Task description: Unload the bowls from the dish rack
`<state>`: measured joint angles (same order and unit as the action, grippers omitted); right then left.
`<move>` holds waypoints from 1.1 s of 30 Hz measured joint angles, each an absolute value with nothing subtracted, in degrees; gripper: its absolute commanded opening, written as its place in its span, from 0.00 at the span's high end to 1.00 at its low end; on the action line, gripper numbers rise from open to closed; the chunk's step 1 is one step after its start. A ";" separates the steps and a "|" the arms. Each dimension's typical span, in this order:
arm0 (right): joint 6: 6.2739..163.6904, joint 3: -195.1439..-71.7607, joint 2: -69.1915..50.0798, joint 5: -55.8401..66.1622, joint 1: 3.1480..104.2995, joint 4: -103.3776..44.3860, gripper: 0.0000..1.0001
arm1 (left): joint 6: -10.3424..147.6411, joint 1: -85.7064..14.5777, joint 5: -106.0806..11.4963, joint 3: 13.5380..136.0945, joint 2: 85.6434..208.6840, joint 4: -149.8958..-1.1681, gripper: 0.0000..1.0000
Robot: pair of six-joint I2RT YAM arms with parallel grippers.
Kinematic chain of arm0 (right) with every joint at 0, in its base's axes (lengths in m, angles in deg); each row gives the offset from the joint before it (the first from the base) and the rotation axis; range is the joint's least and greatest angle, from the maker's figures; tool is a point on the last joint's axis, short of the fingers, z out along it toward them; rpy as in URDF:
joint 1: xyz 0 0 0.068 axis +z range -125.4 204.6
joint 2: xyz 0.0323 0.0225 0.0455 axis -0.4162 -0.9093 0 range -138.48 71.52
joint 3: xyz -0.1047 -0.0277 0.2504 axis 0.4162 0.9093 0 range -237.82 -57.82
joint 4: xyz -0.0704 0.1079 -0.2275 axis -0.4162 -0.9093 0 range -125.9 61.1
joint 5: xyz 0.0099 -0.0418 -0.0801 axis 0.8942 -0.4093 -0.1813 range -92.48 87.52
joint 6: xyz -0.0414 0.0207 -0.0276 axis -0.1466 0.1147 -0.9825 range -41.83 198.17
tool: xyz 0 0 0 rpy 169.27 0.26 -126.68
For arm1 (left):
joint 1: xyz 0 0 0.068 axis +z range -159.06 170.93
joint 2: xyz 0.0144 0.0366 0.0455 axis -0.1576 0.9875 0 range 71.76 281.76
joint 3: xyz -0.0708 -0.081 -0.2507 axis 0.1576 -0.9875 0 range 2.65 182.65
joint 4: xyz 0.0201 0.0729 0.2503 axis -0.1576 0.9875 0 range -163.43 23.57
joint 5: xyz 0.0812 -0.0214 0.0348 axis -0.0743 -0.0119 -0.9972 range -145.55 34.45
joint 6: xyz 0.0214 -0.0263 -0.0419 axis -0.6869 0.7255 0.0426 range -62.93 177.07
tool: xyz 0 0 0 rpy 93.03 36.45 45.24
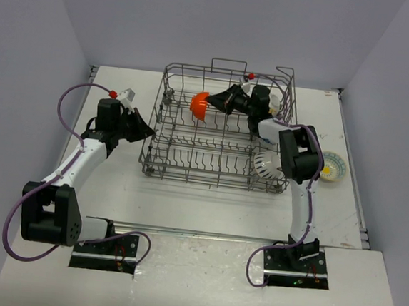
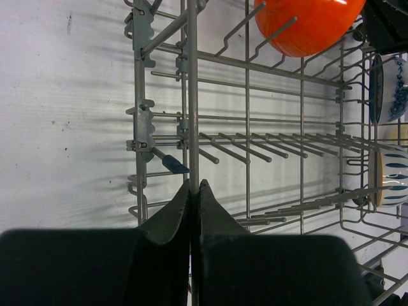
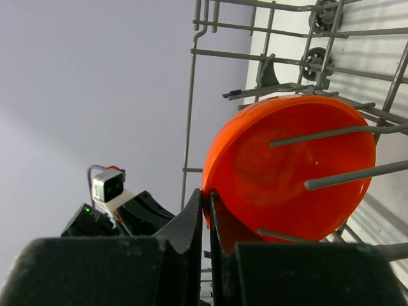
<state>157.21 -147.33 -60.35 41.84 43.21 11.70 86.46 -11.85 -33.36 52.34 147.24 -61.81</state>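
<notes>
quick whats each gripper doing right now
left gripper: closed on a wire of the dish rack
right gripper: closed on the rim of the orange bowl

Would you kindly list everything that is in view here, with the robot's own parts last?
dish rack: one, grey wire, middle of the table.
orange bowl: one, orange, among the tines at the rack's far side.
striped bowl: one, white with dark stripes, rack's near right corner.
blue-patterned bowl: one, white and blue, on edge at the rack's right side.
pale yellow bowl: one, pale yellow, on the table right of the rack.
table: one, white, under everything.
left fingers: two, black, shut on a wire at the rack's left edge.
right fingers: two, black, shut on the orange bowl's rim.
</notes>
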 measured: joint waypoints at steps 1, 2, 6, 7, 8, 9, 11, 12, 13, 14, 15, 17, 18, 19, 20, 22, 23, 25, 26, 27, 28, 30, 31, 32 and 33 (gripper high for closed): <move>158.61 -147.20 -60.61 41.88 43.10 13.03 1.00 | 86.46 -11.85 -33.36 52.34 147.24 -61.81 1.00; 160.21 -147.05 -60.90 42.01 43.01 14.37 1.00 | 86.46 -11.85 -33.36 52.34 147.24 -61.81 1.00; 168.75 -147.07 -61.79 43.78 42.64 24.11 1.00 | 86.46 -11.83 -33.49 52.34 147.24 -61.83 1.00; 170.83 -147.55 -62.08 43.93 42.62 27.24 1.00 | 86.46 -11.83 -33.49 52.34 147.24 -61.86 1.00; 173.32 -148.45 -62.40 44.33 42.64 30.23 1.00 | 86.46 -11.83 -33.49 52.34 147.24 -61.88 1.00; 175.35 -149.37 -62.78 44.79 42.73 32.57 1.00 | 86.46 -11.83 -33.49 52.34 147.24 -61.90 1.00; 179.03 -151.38 -63.43 45.38 43.06 37.03 1.00 | 86.46 -11.83 -33.49 52.34 147.24 -61.90 1.00; 180.38 -152.23 -63.74 45.68 43.21 38.50 1.00 | 86.46 -11.83 -33.49 52.34 147.24 -61.90 1.00; 181.71 -153.17 -64.11 46.18 43.34 40.00 1.00 | 86.46 -11.83 -33.49 52.34 147.24 -61.90 1.00; 182.81 -153.91 -64.41 46.64 43.40 41.03 1.00 | 86.46 -11.83 -33.49 52.34 147.24 -61.90 1.00; 183.86 -154.68 -64.85 47.02 43.54 41.97 1.00 | 86.46 -11.83 -33.51 52.34 147.24 -61.90 1.00; 185.08 -155.62 -65.44 47.95 43.67 42.84 1.00 | 86.46 -11.83 -33.51 52.34 147.24 -61.92 1.00; 185.50 -155.68 -65.49 48.52 43.69 42.95 1.00 | 86.46 -11.83 -33.53 52.34 147.24 -61.92 1.00; 185.71 -155.75 -65.49 49.46 43.67 43.17 1.00 | 86.46 -11.83 -33.51 52.34 147.24 -61.92 1.00; 185.71 -155.90 -65.46 50.01 43.67 43.24 1.00 | 86.46 -11.83 -33.53 52.34 147.26 -61.92 1.00; 184.82 -155.79 -65.29 51.52 43.67 42.95 1.00 | 86.46 -11.83 -33.53 52.34 147.26 -61.94 1.00; 183.92 -155.42 -64.90 52.30 43.65 42.23 1.00 | 86.46 -11.83 -33.53 52.34 147.26 -61.94 1.00; 181.34 -153.91 -63.52 54.07 43.65 39.98 1.00 | 86.48 -11.83 -33.51 52.34 147.28 -61.96 1.00; 179.92 -153.02 -62.32 54.77 43.65 38.36 1.00 | 86.46 -11.83 -33.51 52.34 147.28 -61.96 1.00; 178.37 -152.10 -60.94 55.82 43.65 36.59 1.00 | 86.48 -11.83 -33.51 52.34 147.28 -61.96 1.00; 176.67 -151.35 -59.32 56.61 43.65 34.76 1.00 | 86.48 -11.83 -33.51 52.34 147.28 -61.99 1.00; 173.50 -150.24 -55.96 57.86 43.65 31.30 1.00 | 86.46 -11.83 -33.53 52.34 147.28 -61.99 1.00; 171.25 -150.11 -54.05 58.80 43.65 28.88 1.00 | 86.48 -11.83 -33.53 52.34 147.28 -61.99 1.00; 169.10 -150.11 -52.31 59.12 43.65 26.47 1.00 | 86.48 -11.83 -33.53 52.34 147.28 -61.99 1.00; 166.46 -150.11 -50.25 59.52 43.65 23.46 1.00 | 86.48 -11.83 -33.53 52.34 147.28 -61.99 1.00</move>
